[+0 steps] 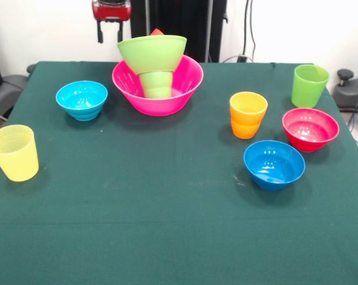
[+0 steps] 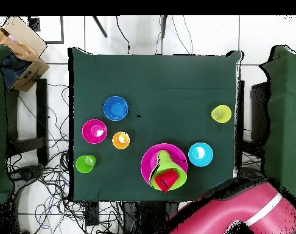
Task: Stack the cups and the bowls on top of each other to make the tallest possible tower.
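The tower stands at the table's far side: a large pink bowl (image 1: pixel 187 89), a small green cup (image 1: pixel 158 84) upright in it, a lime green bowl (image 1: pixel 152 52) on the cup, and a red cup (image 1: pixel 157 32) whose top just shows above the rim. Overhead, the red cup (image 2: pixel 165 180) sits in the lime bowl (image 2: pixel 170 162) over the pink bowl (image 2: pixel 148 158). My gripper (image 1: pixel 111 32) hangs open and empty behind the tower, up and to its left. Loose: pale yellow cup (image 1: pixel 14 152), orange cup (image 1: pixel 247 114), taller lime cup (image 1: pixel 310 85), light blue bowl (image 1: pixel 82 99), darker blue bowl (image 1: pixel 274 164), magenta bowl (image 1: pixel 310 129).
The green cloth table (image 1: pixel 167 225) ends close behind the tower. The red arm (image 2: pixel 236 210) lies off the table's edge in the overhead view. Cables cover the floor, and a cardboard box (image 2: pixel 19 52) sits beside the table.
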Controlling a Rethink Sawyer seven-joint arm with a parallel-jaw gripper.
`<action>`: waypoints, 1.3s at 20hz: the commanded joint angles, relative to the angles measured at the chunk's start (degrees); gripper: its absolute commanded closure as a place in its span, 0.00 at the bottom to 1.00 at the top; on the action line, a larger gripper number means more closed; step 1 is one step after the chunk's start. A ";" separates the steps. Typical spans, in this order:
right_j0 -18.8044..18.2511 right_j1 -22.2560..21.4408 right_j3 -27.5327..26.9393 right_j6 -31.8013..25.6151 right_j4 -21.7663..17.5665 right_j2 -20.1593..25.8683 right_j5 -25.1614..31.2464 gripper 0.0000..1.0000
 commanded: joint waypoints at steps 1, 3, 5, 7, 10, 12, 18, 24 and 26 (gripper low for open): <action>3.53 6.12 -4.27 3.89 1.69 3.26 -3.07 0.00; 2.29 5.11 -4.08 4.77 -0.53 4.32 -3.76 0.00; -0.13 3.37 -3.62 6.80 -4.09 6.39 -4.81 0.00; -2.39 1.60 -3.07 9.23 -7.30 8.40 -5.52 0.00; -4.58 0.40 -2.50 11.53 -10.38 10.65 -6.83 0.00; -5.12 0.38 -2.39 11.76 -11.28 11.38 -7.68 0.00; -5.81 1.76 -1.50 10.88 -11.91 12.20 -11.50 0.00; -7.37 5.26 -2.21 9.92 -13.78 13.10 -17.49 0.00; -8.16 6.38 -2.92 10.27 -15.60 13.55 -19.27 0.00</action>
